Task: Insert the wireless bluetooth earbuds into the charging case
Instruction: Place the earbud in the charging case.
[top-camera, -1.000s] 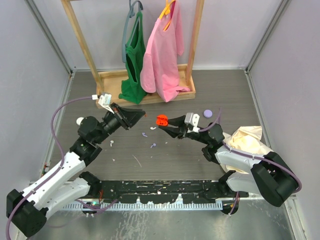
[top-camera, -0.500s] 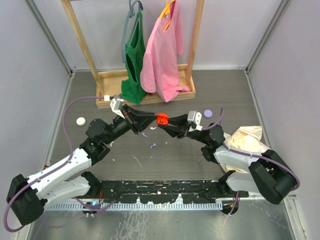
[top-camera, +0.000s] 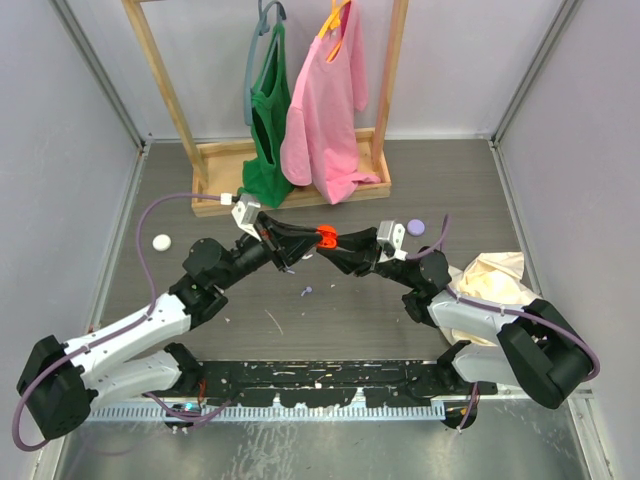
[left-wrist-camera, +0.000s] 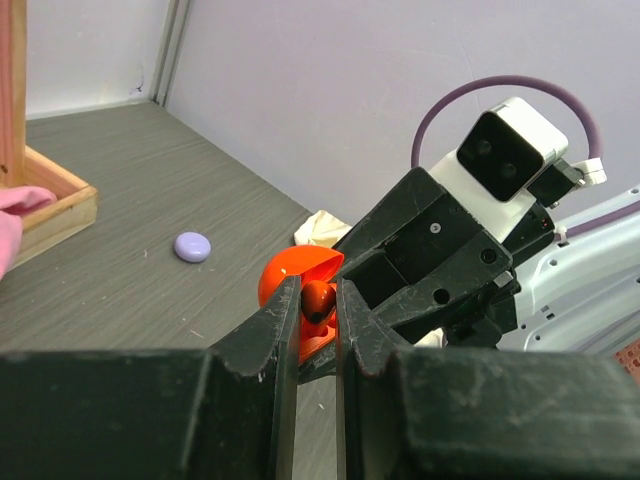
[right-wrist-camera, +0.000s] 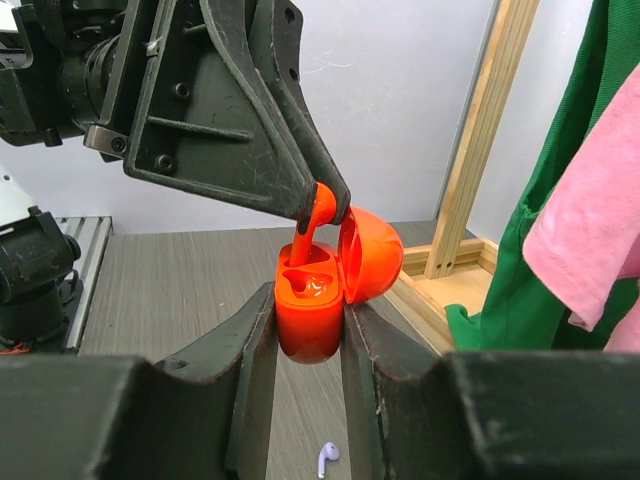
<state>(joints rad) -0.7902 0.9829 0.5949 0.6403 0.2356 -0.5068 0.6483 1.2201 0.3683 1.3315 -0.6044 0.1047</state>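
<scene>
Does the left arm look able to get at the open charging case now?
Likely yes: the right gripper holds the charging case, lid swung open, and the left gripper holds an orange earbud at its opening, nothing between.

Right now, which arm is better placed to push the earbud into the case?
Left. The left gripper pinches the orange earbud at the slot of the open case; the right gripper clamps that case.

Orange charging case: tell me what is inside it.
An orange earbud, pinched by the left gripper, pokes its stem tip into the open case. The sockets' depths are hidden by its walls.
</scene>
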